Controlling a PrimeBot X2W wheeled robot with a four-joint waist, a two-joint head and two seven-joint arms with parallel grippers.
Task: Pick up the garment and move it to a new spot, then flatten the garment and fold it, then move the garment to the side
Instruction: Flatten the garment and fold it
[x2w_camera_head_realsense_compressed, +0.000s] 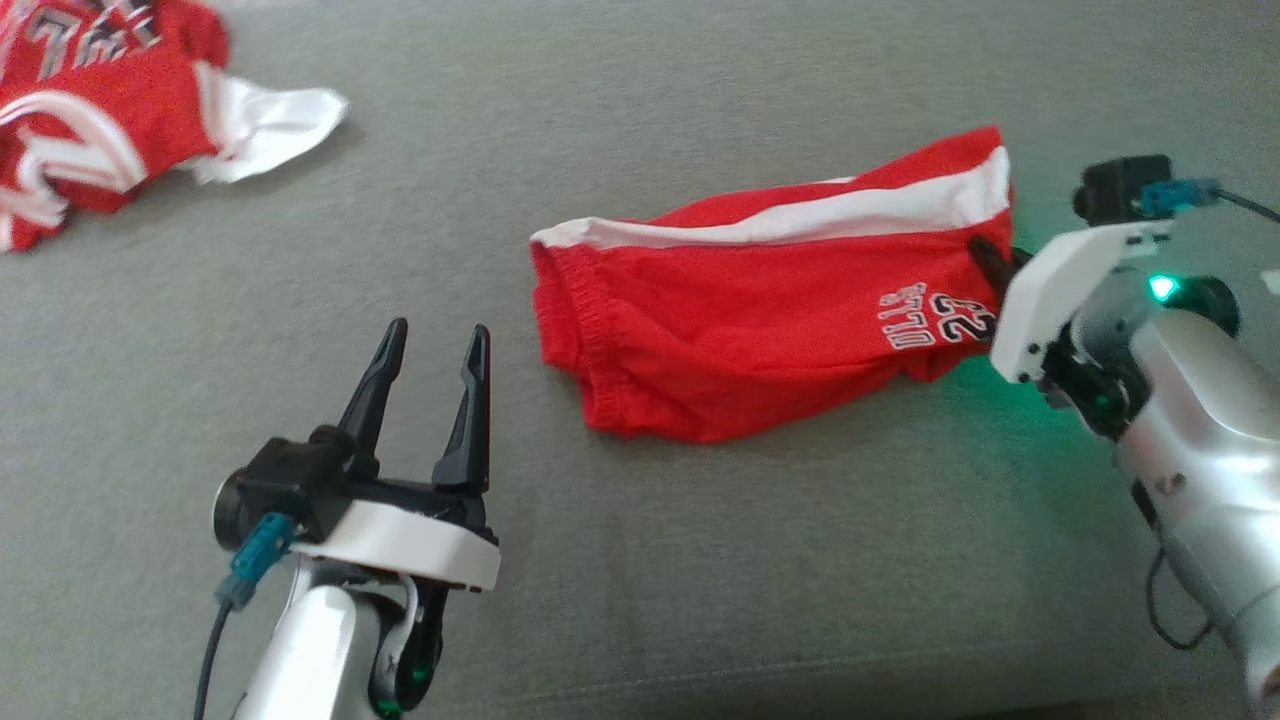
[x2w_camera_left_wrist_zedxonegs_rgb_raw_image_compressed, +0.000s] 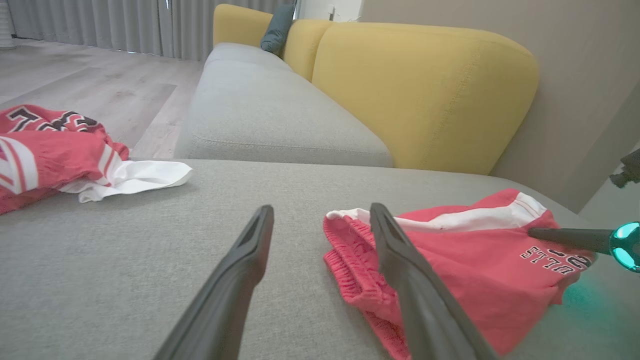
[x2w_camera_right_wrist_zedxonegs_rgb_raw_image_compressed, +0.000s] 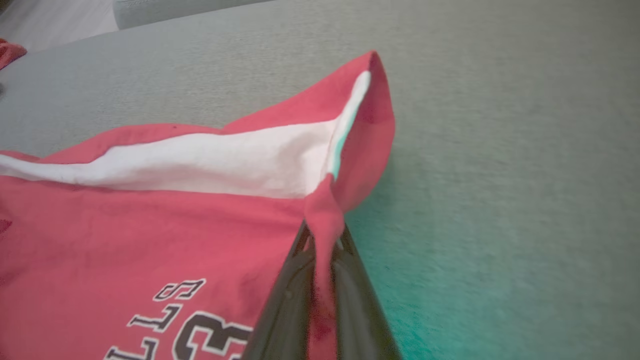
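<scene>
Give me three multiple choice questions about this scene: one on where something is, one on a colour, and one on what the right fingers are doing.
1. In the head view, where does the red jersey lie relative to the shorts?
A. On top of them
B. Apart, toward the upper left
C. Tucked under them

2. What colour is the stripe along the shorts?
A. Blue
B. Yellow
C. White

3. What state are the right fingers in?
A. Shut on the shorts' hem
B. Open above the shorts
C. Shut on nothing

Answers:
1 B: bare grey cushion separates the two garments.
2 C: the band reads white against the red cloth.
3 A: the right wrist view shows red fabric pinched between them.
</scene>
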